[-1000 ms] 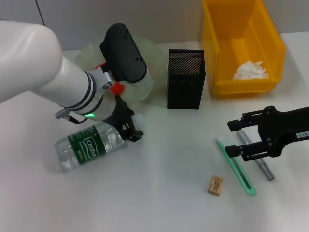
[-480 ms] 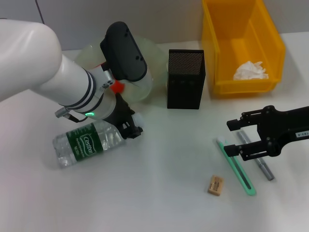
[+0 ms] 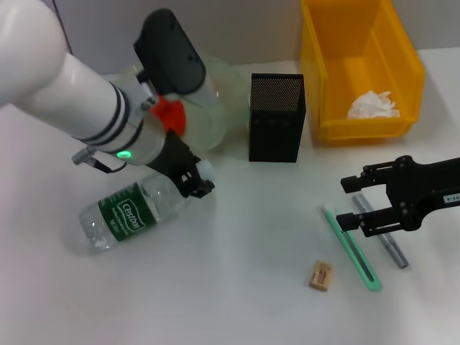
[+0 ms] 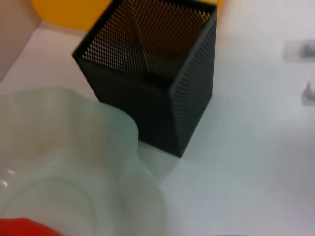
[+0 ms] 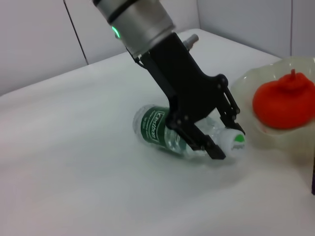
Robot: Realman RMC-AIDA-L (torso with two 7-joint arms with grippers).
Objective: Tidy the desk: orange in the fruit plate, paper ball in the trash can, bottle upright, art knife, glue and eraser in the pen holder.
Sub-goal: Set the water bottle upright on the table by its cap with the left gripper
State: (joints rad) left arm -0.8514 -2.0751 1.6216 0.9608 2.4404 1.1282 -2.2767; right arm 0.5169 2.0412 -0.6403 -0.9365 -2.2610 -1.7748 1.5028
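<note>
A clear bottle (image 3: 129, 212) with a green label lies tilted on the table, its white cap (image 3: 205, 170) pointing toward the pen holder. My left gripper (image 3: 192, 181) is shut on the bottle's neck, and the right wrist view shows the left gripper (image 5: 216, 140) on the bottle (image 5: 162, 130). The orange (image 3: 169, 115) rests in the pale fruit plate (image 3: 219, 86). A white paper ball (image 3: 371, 106) lies in the yellow trash can (image 3: 359, 43). The black mesh pen holder (image 3: 277, 118) stands at centre. My right gripper (image 3: 350, 203) is open beside the green art knife (image 3: 352, 248) and grey glue (image 3: 384, 241). The eraser (image 3: 321, 275) lies near them.
In the left wrist view the pen holder (image 4: 162, 93) stands close to the plate's wavy rim (image 4: 118, 128), with a bit of orange (image 4: 24, 228) at the edge. A grey wall runs behind the table.
My left arm has lifted, raising the bottle's neck and uncovering more of the orange. The right arm has stayed still.
</note>
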